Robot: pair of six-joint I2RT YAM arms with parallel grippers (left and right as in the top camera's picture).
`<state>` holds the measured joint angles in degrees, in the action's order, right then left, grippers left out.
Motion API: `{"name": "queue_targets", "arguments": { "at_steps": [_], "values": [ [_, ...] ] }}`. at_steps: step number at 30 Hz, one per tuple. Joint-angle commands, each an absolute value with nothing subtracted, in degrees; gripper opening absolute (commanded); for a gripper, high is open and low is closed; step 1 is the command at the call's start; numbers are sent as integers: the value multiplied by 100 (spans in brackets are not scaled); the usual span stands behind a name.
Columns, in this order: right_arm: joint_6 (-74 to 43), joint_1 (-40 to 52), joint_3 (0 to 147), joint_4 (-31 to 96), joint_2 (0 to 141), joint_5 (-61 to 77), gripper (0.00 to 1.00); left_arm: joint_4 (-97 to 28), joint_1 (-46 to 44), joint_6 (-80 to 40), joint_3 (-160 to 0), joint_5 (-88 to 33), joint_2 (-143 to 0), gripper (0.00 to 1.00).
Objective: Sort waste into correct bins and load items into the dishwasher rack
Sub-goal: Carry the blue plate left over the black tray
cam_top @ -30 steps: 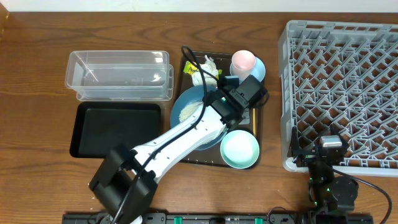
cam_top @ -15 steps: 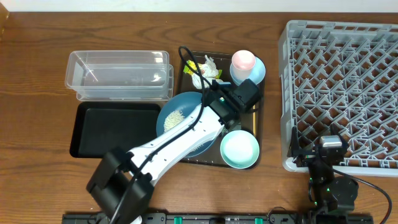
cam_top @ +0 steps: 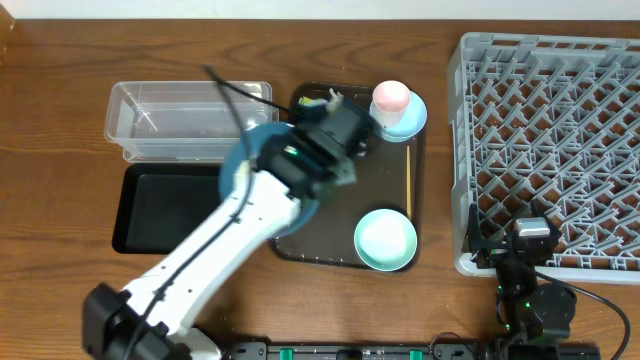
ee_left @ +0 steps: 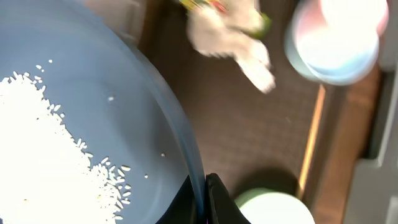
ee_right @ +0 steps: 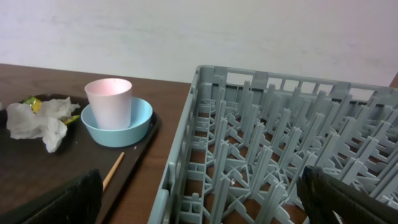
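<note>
My left gripper (cam_top: 322, 150) is shut on the rim of the dark blue dish (cam_top: 240, 160) and holds it raised between the clear tub (cam_top: 190, 120) and the brown tray. In the left wrist view the jaws (ee_left: 204, 199) pinch the dish rim (ee_left: 155, 106), with the rice heap (ee_left: 37, 143) inside. The tissue (ee_left: 230, 31) and wrapper (ee_left: 199, 5) lie on the tray. The pink cup (cam_top: 392, 97) stands on the pale blue saucer (cam_top: 412, 120). The pale blue bowl (cam_top: 385, 240) and wooden stick (cam_top: 408, 180) are on the tray. My right gripper (ee_right: 199, 205) is open at the grey rack (cam_top: 550, 140).
The black tray (cam_top: 170, 205) lies in front of the clear tub. The dark brown serving tray (cam_top: 385, 170) sits between the bins and the rack. My left arm crosses the table's front left and hides much of the dish from above.
My left gripper has carried the dark blue dish with the rice up and to the left, off the brown tray, toward the clear tub. The right arm has not moved.
</note>
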<state>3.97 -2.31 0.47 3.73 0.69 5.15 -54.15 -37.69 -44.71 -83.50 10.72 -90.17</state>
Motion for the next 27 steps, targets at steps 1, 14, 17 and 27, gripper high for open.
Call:
{"name": "queue_targets", "arguments": {
  "at_steps": [1, 14, 17, 27],
  "values": [
    [325, -270, 32, 388, 49, 515, 99, -5461, -3295, -4139, -8425, 1048, -8785, 6],
    [325, -270, 32, 388, 49, 515, 99, -5293, -2143, -3778, -8423, 36, -8788, 6],
    [325, -272, 32, 388, 49, 515, 99, -5277, -1927, -3507, -8423, -408, -8788, 6],
    [325, -270, 32, 388, 49, 515, 99, -5354, -1173, -3059, -8423, -2003, -8785, 6]
  ]
}}
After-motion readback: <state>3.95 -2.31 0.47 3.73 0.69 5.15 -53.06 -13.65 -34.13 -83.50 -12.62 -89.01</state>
